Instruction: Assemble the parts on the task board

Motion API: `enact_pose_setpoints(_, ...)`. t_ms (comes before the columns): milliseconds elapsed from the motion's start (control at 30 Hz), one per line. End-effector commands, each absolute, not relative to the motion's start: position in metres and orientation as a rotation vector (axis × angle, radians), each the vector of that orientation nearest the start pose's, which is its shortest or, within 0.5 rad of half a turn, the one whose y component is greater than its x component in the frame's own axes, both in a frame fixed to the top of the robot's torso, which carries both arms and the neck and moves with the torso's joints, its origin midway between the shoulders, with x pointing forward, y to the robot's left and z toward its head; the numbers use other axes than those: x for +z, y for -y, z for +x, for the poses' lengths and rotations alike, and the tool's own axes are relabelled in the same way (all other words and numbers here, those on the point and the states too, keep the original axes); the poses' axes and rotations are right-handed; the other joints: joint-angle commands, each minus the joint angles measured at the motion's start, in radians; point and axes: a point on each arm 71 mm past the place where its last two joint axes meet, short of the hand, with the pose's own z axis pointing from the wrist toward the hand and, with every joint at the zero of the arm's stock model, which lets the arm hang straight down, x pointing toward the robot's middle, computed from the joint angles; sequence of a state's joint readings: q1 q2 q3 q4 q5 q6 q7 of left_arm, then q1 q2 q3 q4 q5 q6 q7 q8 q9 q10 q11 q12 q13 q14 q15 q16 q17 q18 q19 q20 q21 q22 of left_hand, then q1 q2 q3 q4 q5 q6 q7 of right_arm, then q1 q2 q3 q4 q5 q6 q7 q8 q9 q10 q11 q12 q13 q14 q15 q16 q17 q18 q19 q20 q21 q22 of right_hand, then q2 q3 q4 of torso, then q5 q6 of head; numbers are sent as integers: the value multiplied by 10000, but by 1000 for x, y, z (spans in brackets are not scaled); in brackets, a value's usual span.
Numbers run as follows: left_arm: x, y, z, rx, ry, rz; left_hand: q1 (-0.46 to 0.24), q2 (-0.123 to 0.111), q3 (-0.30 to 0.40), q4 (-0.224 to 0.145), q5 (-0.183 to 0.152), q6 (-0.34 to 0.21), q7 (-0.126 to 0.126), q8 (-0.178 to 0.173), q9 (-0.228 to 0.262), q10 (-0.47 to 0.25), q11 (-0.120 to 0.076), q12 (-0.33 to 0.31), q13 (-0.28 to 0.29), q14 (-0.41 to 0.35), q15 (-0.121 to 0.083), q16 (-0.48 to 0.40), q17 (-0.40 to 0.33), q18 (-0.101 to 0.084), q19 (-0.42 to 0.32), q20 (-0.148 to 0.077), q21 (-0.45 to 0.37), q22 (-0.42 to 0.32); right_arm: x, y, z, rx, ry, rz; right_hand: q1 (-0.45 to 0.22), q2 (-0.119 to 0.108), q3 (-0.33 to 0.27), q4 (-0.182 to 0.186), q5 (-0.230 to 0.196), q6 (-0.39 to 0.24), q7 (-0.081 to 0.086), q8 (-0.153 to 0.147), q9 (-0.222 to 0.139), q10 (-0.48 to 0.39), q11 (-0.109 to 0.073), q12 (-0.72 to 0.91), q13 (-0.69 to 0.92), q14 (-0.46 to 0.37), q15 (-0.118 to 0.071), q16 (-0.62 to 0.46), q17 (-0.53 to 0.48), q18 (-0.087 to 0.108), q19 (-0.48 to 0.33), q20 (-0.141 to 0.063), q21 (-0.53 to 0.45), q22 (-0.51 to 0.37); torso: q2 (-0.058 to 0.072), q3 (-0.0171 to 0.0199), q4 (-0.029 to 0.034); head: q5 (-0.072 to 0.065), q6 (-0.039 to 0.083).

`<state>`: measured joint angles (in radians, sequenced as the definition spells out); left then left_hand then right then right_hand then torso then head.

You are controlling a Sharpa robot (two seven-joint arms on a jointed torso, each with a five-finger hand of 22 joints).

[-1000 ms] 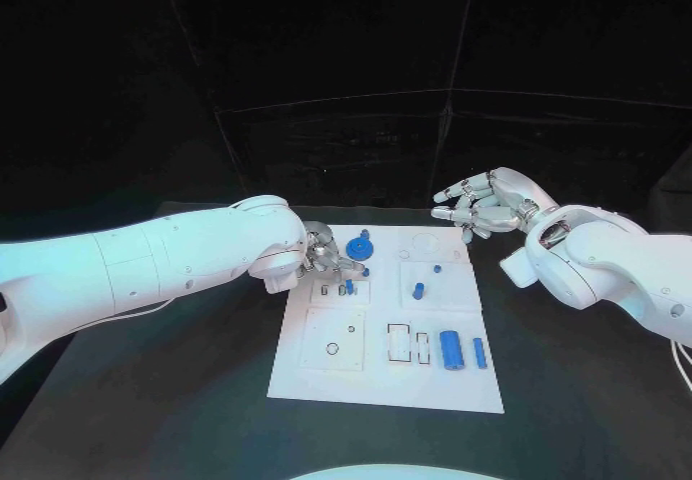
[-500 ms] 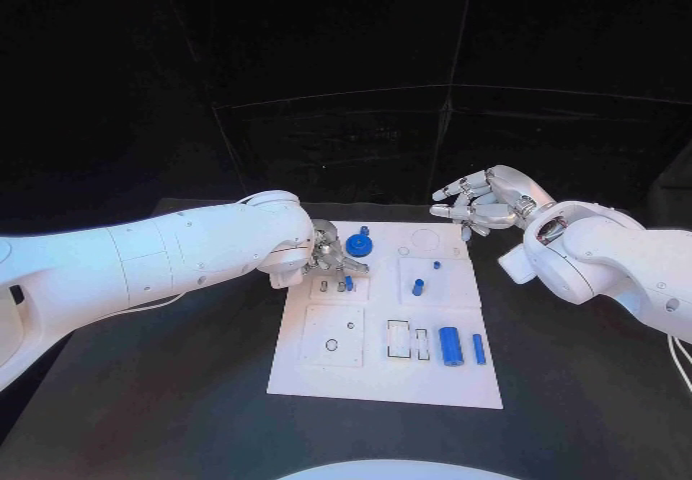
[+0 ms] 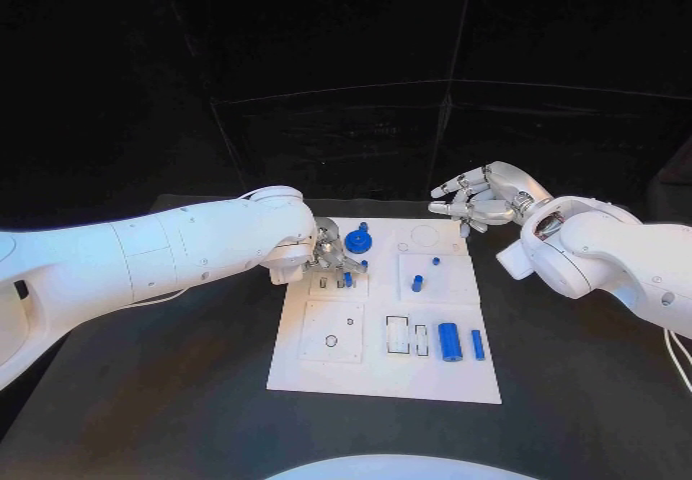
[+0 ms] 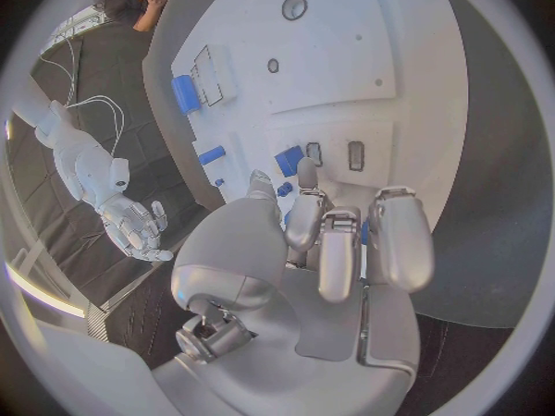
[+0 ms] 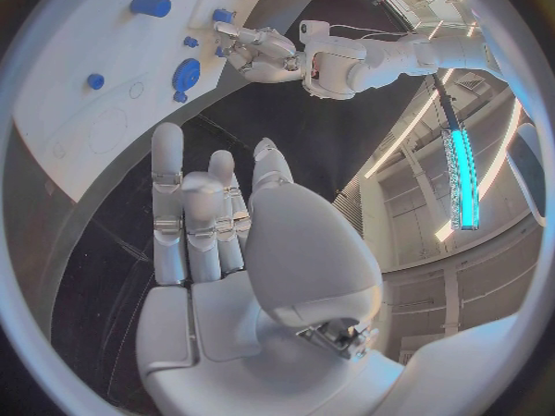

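Note:
The white task board (image 3: 378,370) lies in the middle of the black table. My left hand (image 3: 329,262) hovers over the board's far left part. Its thumb and a finger are over a small blue part (image 3: 348,279) that stands at a slot (image 4: 289,160). A round blue part (image 3: 359,240) sits just beyond that hand. Two short blue pegs (image 3: 417,284) stand near the board's middle. A blue cylinder (image 3: 450,342) and a thin blue bar (image 3: 477,344) lie at the near right. My right hand (image 3: 476,205) hovers past the board's far right corner, fingers apart and holding nothing.
Empty rectangular slots (image 3: 397,335) and a round hole (image 3: 330,341) mark the board's near half. Black table (image 3: 159,400) surrounds the board. My right forearm (image 3: 606,255) hangs over the table to the right of the board.
My left hand has edged right over the board's far left slots and hovers over the small blue part. The right hand has hardly moved. The camera has shifted slightly.

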<state>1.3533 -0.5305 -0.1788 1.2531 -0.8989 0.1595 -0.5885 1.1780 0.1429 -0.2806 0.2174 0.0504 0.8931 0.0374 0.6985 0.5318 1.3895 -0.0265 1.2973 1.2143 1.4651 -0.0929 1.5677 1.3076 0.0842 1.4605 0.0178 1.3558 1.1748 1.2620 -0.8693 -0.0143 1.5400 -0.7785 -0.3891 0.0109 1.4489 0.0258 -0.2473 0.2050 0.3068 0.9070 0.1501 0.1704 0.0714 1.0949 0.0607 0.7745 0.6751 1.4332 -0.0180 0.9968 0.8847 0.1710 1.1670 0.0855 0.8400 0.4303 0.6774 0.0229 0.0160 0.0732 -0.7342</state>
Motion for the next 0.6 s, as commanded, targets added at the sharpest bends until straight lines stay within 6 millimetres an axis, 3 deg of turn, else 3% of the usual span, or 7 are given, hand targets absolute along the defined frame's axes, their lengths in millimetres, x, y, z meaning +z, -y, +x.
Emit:
enact_pose_setpoints(33,-213,-140,525,-3297,-24174,-1638,235,36,85,-145,-16,-101,5,64,42,15,-80,39,12,1056,-44,31,2632,-129,9,-77,13,-3,-144,214,499,10177,-16326,4592,33,46,-53,1,34,-48,-17,65,-5,-71,-14,54,-14,53,-22,-34,-2,134,53,-13,-33,-11,8,2,5,-16,-18)
enact_pose_setpoints(367,-213,-136,526,-3208,-24223,-1425,504,123,372,-396,-11,-209,17,159,167,13,-71,54,28,1056,-36,31,2632,-135,12,-72,27,38,-145,215,499,10067,-16421,4564,67,55,-81,-4,161,-52,-19,76,-5,-71,-18,73,-34,98,-25,106,192,134,79,-16,-53,-24,11,5,-10,-16,-52)
enact_pose_setpoints(600,-213,-134,526,-3217,-24222,-1387,589,153,513,-488,-10,-251,16,182,207,16,-71,64,39,1056,-35,31,2632,-139,18,-71,41,70,-145,214,500,10038,-16467,4541,96,68,-117,1,343,-58,-20,87,-5,-79,-19,89,-61,107,-27,107,229,133,106,-19,-76,-38,2,7,8,-18,-173)
